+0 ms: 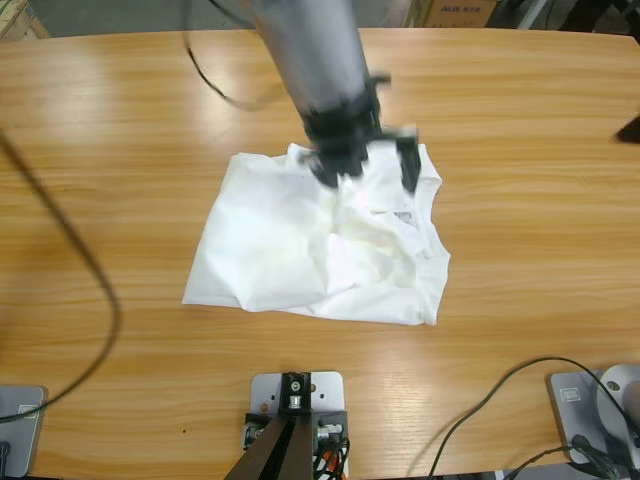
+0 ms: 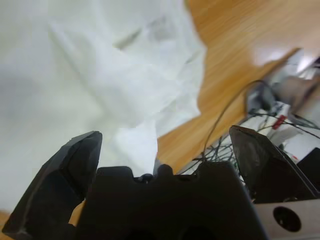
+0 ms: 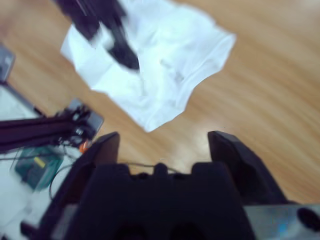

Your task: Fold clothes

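The white T-shirt lies crumpled in a rough square at the middle of the wooden table, with a small dark mark near its right side. My left gripper comes down from the top of the high view onto the shirt's far edge, jaws spread wide. In the left wrist view the shirt fills only the left and upper part, beyond the open left gripper. My right gripper is open and empty, held high and well back from the shirt. It also sees the left gripper.
A black cable loops across the table's left side. More cables run near the front right corner. A small dark shape juts in at the right edge. Bare wood surrounds the shirt on all sides.
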{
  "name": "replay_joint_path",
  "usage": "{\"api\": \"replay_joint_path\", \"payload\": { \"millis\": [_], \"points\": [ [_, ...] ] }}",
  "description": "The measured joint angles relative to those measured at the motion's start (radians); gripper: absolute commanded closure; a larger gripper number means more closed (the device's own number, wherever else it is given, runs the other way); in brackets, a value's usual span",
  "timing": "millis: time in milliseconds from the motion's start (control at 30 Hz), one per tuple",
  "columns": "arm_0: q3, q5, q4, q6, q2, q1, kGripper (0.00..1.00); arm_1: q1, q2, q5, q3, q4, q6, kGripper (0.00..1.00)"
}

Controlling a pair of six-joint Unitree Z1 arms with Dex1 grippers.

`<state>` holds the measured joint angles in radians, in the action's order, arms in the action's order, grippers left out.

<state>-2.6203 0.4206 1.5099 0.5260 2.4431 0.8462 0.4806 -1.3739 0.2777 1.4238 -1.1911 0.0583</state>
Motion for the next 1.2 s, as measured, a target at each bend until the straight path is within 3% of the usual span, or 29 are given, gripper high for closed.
{"api": "replay_joint_path", "payload": {
  "millis": [67,200,400,600,867,1067,1100,1133,1200],
  "points": [
    [0.0,-0.003,0.0,-0.025,-0.053,-0.025,0.004,0.0,-0.015,0.011,0.0,0.01,-0.017,0.334],
    [0.0,-0.004,0.0,-0.078,-0.143,-0.058,0.004,0.002,-0.019,0.019,-0.019,0.051,-0.023,0.203],
    [0.005,-0.007,0.0,-0.1,-0.23,-0.114,0.004,0.061,-0.1,0.058,-0.183,0.28,0.072,0.197],
    [0.131,-0.051,0.0,-0.126,-0.313,-0.136,0.004,0.134,-0.273,0.037,-0.243,0.448,0.147,0.195],
    [0.227,-0.084,0.0,-0.15,-0.355,-0.147,0.004,0.139,-0.404,-0.088,-0.256,0.491,0.151,0.169],
    [0.23,-0.085,0.0,-0.153,-0.355,-0.149,0.004,0.139,-0.465,-0.096,-0.256,0.503,0.132,0.168],
    [0.23,-0.085,0.0,-0.154,-0.355,-0.149,0.004,0.139,-0.476,-0.096,-0.256,0.507,0.129,0.205],
    [0.23,-0.085,0.0,-0.155,-0.355,-0.15,0.004,0.139,-0.481,-0.096,-0.256,0.508,0.128,0.336],
    [0.23,-0.085,0.0,-0.156,-0.355,-0.152,0.004,0.139,-0.493,-0.093,-0.256,0.511,0.127,0.719]
  ]
}}
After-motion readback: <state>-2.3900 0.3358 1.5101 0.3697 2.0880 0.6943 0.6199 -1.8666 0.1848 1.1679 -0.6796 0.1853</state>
